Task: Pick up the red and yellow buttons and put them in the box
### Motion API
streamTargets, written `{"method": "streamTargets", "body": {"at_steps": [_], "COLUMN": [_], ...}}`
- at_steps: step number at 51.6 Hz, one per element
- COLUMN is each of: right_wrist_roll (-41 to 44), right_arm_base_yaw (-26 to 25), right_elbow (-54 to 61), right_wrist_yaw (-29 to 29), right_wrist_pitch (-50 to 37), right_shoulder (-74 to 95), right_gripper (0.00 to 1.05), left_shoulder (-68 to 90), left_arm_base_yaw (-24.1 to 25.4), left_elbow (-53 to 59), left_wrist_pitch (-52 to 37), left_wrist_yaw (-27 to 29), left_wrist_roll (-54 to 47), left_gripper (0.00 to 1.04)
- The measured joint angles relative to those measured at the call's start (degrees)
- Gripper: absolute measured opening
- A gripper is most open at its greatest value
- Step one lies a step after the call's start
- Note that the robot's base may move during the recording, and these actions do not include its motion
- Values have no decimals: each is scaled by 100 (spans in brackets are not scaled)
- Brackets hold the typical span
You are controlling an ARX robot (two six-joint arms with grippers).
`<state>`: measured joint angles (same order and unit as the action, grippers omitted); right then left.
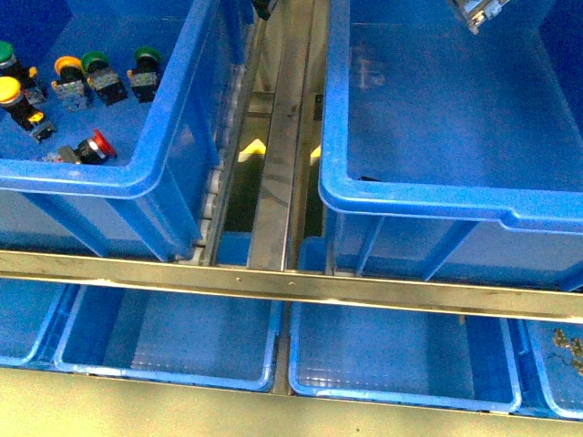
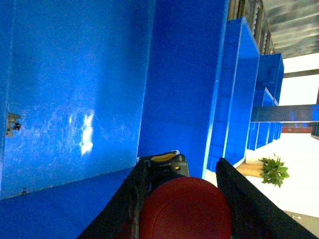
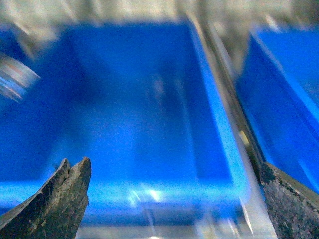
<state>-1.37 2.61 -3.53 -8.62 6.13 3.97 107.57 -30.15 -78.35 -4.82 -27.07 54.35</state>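
Note:
My left gripper (image 2: 183, 172) is shut on a red button (image 2: 184, 211), whose round cap fills the space between the black fingers (image 2: 124, 204). Behind it spreads the bare floor of a blue crate (image 2: 75, 99). In the front view the box (image 1: 437, 118) is the large empty crate on the right. The left crate (image 1: 173, 109) holds another red button (image 1: 98, 146) and two yellow buttons (image 1: 9, 90) (image 1: 66, 66). My right gripper (image 3: 174, 209) is open with nothing between its fingers (image 3: 65, 199), above a blurred blue crate (image 3: 134, 114).
Green-capped buttons (image 1: 94, 63) (image 1: 146, 57) lie among the others in the left crate. A metal rail channel (image 1: 273, 137) runs between the two crates, and a steel bar (image 1: 291, 284) crosses in front. Shallow blue trays (image 1: 164, 341) (image 1: 392, 355) sit below it.

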Motion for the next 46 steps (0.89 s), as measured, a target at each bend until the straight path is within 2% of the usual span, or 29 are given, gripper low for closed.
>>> {"method": "streamTargets", "body": {"at_steps": [2,4,7,13,19,30,46], "right_wrist_roll": [4,116,485,1279,2107,2811,3543], "right_arm_base_yaw": [328,503,691,964,1202,1679,2330], "right_elbow": [-409,-682,-1108,-1980,-2573,-3303,-3705], "right_wrist_yaw": [-1012,-1576,-1808,-1217,-603,35,365], "right_wrist_pitch": [603,645,190,-966,-1679,-1853,-2124], "right_shoulder": [741,1386,2422,4072,5265,6544,7123], "right_gripper": [98,98,98,98,98,98,98], "left_shoulder": [2,2,2,13,22,22,22], "left_arm_base_yaw": [2,7,7,-7,4,98,109], "left_elbow": [-9,-9,-15,-33,-33,-35,-162], "left_wrist_pitch": [0,0,-17,-55,-85,-90,-94], "left_wrist_yaw": [-11,-9,-11,-39,-37,-33,-55], "left_wrist_roll": [7,15,26,68,122,173,240], "left_gripper": [34,34,34,34,34,34,34]}}
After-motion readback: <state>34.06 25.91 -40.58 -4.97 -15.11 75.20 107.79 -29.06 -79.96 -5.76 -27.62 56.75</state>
